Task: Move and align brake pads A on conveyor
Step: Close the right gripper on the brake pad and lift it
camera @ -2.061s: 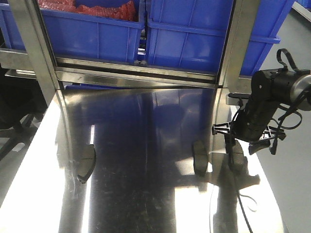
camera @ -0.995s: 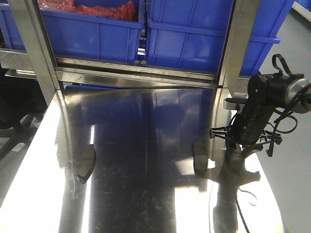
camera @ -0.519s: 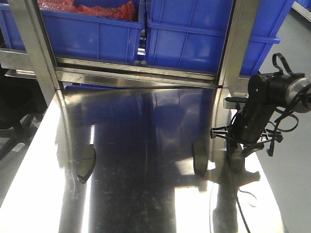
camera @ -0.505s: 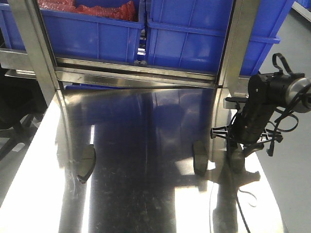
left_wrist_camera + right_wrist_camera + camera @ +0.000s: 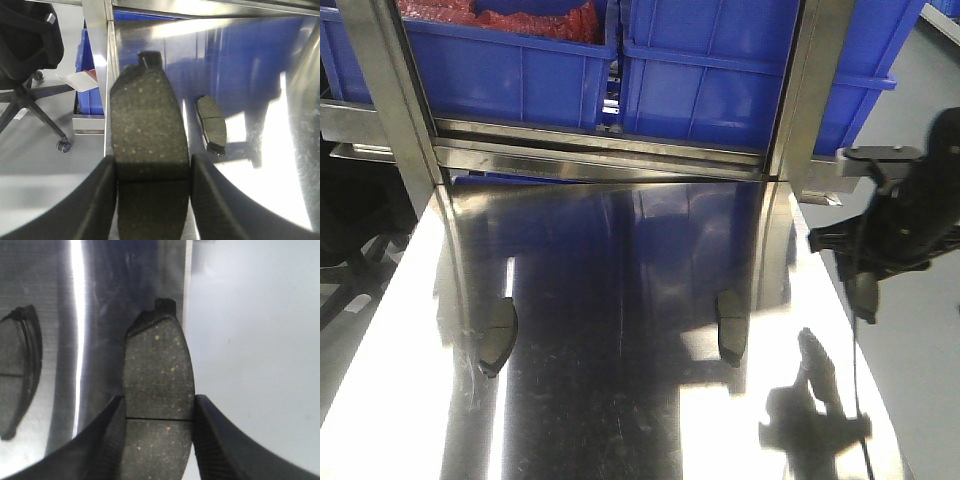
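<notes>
In the left wrist view my left gripper [image 5: 152, 172] is shut on a brake pad [image 5: 149, 115], held lengthwise above the steel table's left edge. A second pad [image 5: 211, 123] lies flat on the table to its right. My right gripper [image 5: 159, 415] is shut on another pad [image 5: 159, 370], which hangs over the table's right edge, and one more pad [image 5: 17, 365] lies at its left. The front view shows two pads on the table, left [image 5: 498, 335] and middle [image 5: 731, 325]. There the blurred right gripper [image 5: 872, 255] is raised at the far right. The conveyor is out of view.
Blue bins [image 5: 700, 80] sit on a shelf behind the steel table [image 5: 620, 400], between two steel posts [image 5: 395, 100]. An office chair [image 5: 30, 55] and a blue crate [image 5: 87, 95] stand on the floor left of the table. Grey floor [image 5: 260, 340] lies beyond the right edge.
My right gripper has closed on the rightmost pad, lifted it off the table and swung up and to the right. The two other pads have not moved.
</notes>
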Robot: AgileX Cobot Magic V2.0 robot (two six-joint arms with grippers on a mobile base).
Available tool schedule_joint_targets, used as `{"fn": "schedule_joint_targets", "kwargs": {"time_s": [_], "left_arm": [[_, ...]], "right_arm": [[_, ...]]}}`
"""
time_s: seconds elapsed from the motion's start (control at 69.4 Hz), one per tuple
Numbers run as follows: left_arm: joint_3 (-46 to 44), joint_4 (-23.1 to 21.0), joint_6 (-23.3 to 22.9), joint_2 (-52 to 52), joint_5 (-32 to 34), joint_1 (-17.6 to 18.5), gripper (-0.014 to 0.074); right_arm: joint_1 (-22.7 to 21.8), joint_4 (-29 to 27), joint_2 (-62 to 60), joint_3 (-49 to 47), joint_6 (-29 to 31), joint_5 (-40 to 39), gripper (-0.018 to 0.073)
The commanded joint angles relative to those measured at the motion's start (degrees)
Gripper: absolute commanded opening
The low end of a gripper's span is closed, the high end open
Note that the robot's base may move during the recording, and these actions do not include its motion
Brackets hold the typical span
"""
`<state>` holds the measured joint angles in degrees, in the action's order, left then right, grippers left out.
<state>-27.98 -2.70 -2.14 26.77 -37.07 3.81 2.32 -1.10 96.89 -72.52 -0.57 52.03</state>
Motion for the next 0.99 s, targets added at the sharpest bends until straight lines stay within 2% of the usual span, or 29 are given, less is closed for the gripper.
{"fn": "schedule_joint_targets", "kwargs": {"time_s": [0.0,0.101,0.404,0.663,0.865,0.98], "left_arm": [[-1.8,-0.5,-0.6,0.3,5.0,0.3,-0.0008],[-1.8,-0.5,-0.6,0.3,5.0,0.3,-0.0008],[-1.8,-0.5,-0.6,0.3,5.0,0.3,-0.0008],[-1.8,-0.5,-0.6,0.3,5.0,0.3,-0.0008],[-1.8,-0.5,-0.6,0.3,5.0,0.3,-0.0008],[-1.8,-0.5,-0.6,0.3,5.0,0.3,-0.0008]], "right_arm": [[-1.0,0.3,-8.4,3.0,2.6,-5.6,0.0025],[-1.0,0.1,-14.4,7.5,3.4,-8.2,0.0025],[-0.9,-5.4,-32.5,20.4,6.0,-17.4,0.0025],[-0.9,-5.4,-48.3,29.7,6.1,-20.5,0.0025],[-0.9,-5.5,-55.2,36.4,6.8,-23.0,0.0025],[-0.9,-7.4,-57.6,40.0,8.5,-24.8,0.0025]]}}
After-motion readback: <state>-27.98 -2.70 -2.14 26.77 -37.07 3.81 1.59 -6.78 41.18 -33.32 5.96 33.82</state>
